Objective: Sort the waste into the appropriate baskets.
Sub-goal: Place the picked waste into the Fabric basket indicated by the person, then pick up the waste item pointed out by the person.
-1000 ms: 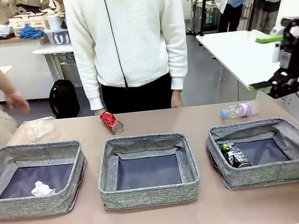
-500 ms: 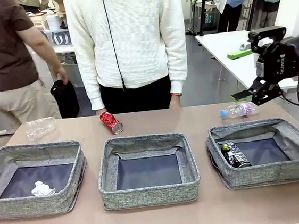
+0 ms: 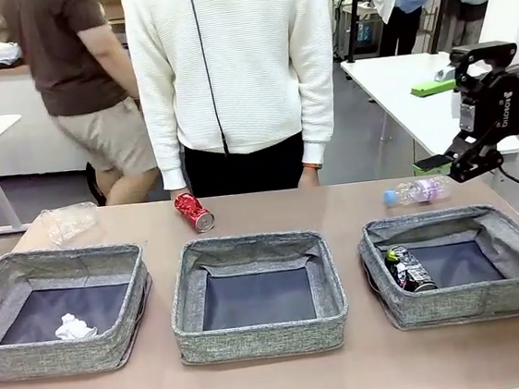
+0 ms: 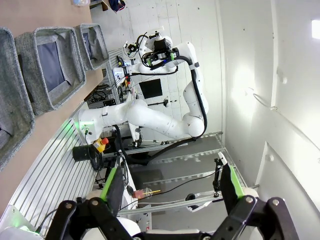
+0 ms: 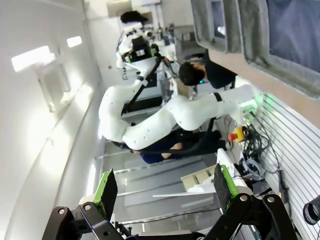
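Observation:
Three grey baskets stand in a row: left (image 3: 63, 356), middle (image 3: 261, 338), right (image 3: 466, 301). A crumpled white paper ball (image 3: 74, 327) lies in the left one and a dark printed can (image 3: 407, 268) in the right one. Behind them on the table lie a crushed clear bottle (image 3: 67, 221), a red can (image 3: 193, 212) and a small clear bottle (image 3: 415, 192) with a pink label. My right gripper (image 3: 440, 124) hangs open above the small bottle, pointing left. In the wrist views my left gripper (image 4: 170, 185) and right gripper (image 5: 164, 190) are open with nothing between the fingers.
A person in a white sweater (image 3: 232, 67) stands at the far table edge, hands down near the red can. Another person (image 3: 89, 73) walks behind. A white table (image 3: 416, 94) stands at the back right. The baskets (image 4: 30, 70) appear sideways in the left wrist view.
My right gripper has moved slightly to the left, still over the small bottle. A person behind has walked from left toward the middle. The waste has not moved.

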Controlling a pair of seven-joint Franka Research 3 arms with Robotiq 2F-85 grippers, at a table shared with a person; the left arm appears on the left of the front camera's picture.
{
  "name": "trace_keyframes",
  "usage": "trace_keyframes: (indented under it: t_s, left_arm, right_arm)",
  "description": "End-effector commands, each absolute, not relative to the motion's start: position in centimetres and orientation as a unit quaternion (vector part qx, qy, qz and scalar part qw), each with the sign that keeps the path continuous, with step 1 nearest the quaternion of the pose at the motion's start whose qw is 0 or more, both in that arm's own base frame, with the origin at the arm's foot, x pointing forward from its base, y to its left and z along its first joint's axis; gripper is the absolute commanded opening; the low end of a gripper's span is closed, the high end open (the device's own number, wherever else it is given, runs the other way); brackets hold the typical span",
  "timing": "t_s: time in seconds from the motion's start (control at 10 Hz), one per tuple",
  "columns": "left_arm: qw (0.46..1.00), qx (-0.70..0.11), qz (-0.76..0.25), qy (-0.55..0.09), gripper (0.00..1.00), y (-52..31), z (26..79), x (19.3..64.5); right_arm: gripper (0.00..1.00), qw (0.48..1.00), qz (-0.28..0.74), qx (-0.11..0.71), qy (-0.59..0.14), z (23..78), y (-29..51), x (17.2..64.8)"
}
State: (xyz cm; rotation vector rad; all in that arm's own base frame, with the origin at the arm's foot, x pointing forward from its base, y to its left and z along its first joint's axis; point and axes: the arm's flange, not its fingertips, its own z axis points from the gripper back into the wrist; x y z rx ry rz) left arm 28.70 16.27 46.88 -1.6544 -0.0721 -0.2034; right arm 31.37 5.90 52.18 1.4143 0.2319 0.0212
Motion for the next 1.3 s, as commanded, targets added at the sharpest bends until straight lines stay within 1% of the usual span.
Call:
trace_keyframes:
  t_s: [0.0, 1.2]
  left_arm:
    - [0.668, -0.738, -0.088, -0.035, 1.0, 16.46, 47.21, 28.73]
    - [0.668, -0.738, -0.088, -0.035, 1.0, 16.46, 47.21, 28.73]
  right_arm:
    - [1.0, 0.746, 0.01, 0.658, 0.107, 52.34, 5.87, 31.34]
    - [1.0, 0.746, 0.01, 0.658, 0.107, 52.34, 5.87, 31.34]
